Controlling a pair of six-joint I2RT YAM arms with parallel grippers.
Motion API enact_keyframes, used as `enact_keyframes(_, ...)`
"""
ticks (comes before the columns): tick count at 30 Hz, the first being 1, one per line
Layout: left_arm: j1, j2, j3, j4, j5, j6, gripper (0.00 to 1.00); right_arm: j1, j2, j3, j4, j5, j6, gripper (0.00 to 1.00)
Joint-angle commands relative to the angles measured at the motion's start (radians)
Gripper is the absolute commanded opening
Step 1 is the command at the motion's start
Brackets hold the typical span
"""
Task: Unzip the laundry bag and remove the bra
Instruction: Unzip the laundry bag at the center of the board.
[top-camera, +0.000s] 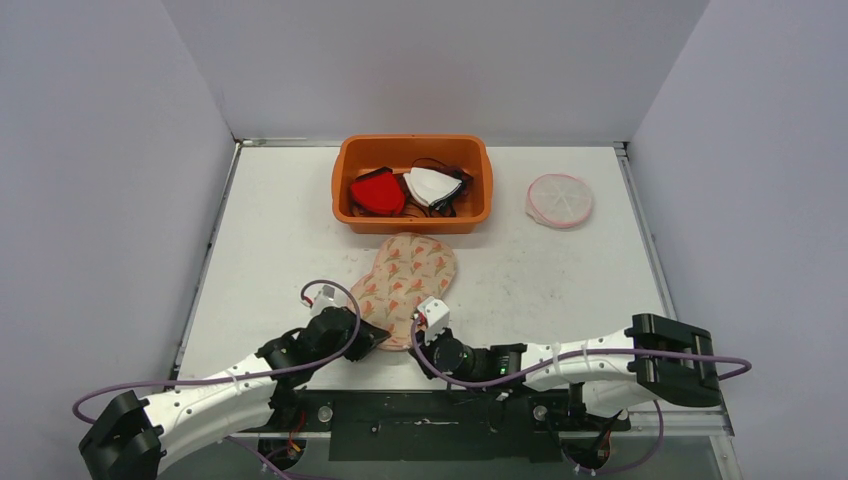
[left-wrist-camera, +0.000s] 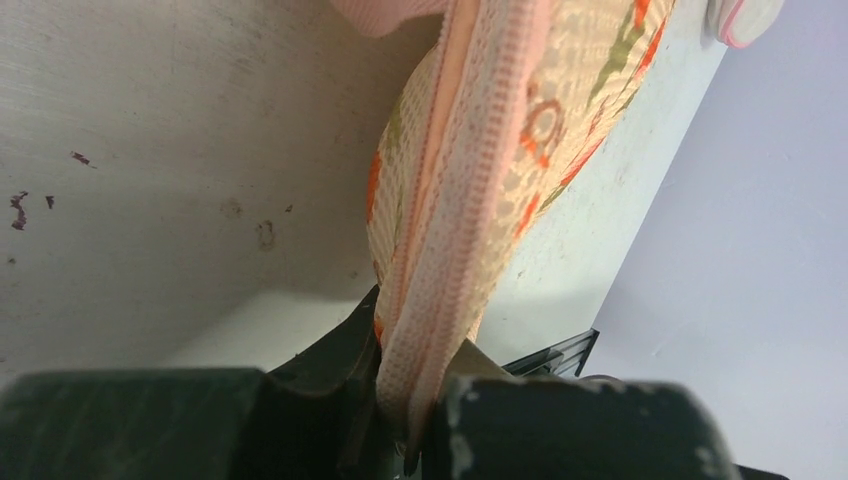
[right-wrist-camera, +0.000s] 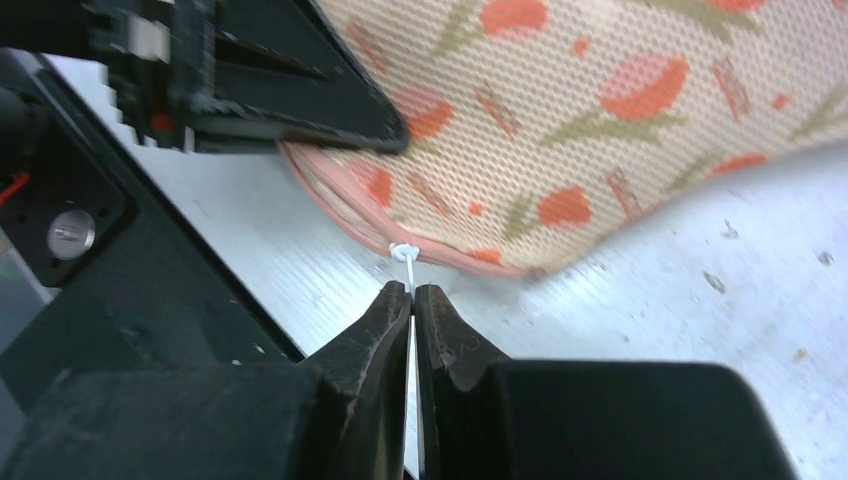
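Currently we see the left gripper (left-wrist-camera: 410, 420) clamped on the zipper seam of the laundry bag (top-camera: 410, 275), anchoring it on the table (top-camera: 560, 290), while the right gripper (right-wrist-camera: 413, 300) pinches the white pull tie (right-wrist-camera: 404, 260), presumably to unzip.

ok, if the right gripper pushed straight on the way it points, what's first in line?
The bag: its zipper edge lies just ahead of the right gripper, shut on the white tie there. The left gripper looks off to one side, though depth is unclear.
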Motion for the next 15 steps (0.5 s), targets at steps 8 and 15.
enact_keyframes(8, 0.023, 0.027, -0.015, 0.007, -0.037, -0.01, 0.0, -0.045, -0.039, -0.085, -0.02, 0.089, 0.072, 0.05)
enact_keyframes(15, 0.022, 0.028, -0.024, 0.036, -0.029, -0.01, 0.0, -0.06, -0.028, -0.085, -0.02, 0.089, 0.08, 0.05)
